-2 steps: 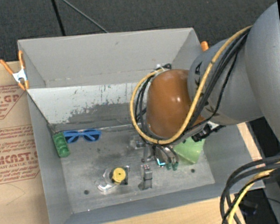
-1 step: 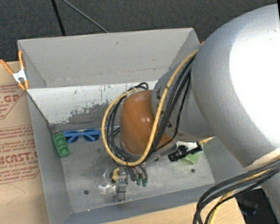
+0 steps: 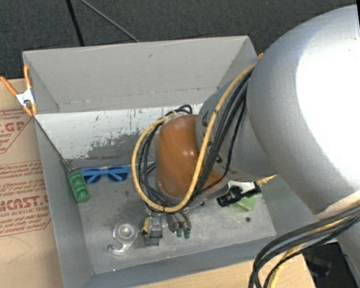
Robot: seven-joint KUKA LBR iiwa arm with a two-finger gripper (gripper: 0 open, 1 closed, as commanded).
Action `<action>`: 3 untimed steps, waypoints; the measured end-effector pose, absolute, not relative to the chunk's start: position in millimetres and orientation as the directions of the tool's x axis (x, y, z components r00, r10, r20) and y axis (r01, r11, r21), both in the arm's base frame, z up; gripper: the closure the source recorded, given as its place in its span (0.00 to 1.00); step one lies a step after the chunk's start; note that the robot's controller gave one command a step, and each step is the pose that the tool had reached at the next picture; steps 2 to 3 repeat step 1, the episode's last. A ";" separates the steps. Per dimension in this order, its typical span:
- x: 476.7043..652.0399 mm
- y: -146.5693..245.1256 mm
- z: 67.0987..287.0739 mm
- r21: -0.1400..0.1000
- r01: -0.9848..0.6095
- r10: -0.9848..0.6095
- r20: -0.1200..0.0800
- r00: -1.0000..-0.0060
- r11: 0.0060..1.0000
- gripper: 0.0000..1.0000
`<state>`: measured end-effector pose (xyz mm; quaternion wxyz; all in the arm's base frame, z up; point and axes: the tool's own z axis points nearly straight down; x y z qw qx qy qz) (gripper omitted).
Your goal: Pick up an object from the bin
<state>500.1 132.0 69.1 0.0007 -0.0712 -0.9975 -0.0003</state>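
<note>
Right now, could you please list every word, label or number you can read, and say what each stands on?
"CAST.GP": large red print, cut off at the left, on the cardboard beside the bin.
"CAST ACRYLIC SHEE": a smaller red line lower on it.
The other red lines there are too blurred to read.
Nothing in the bin shows text.

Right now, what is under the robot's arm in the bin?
A small green-and-black thing peeks out from under the arm, right of the pincer. The arm covers the right side of the bin, so whatever else lies beneath cannot be seen.
</note>
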 end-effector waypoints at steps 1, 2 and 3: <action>510.3 147.6 255.9 0.004 0.167 0.167 -0.007 -0.986 0.986 1.00; 510.3 147.6 255.9 0.004 0.167 0.167 -0.007 -0.986 0.986 1.00; 510.3 147.6 255.9 0.004 0.167 0.167 -0.007 -0.986 0.986 1.00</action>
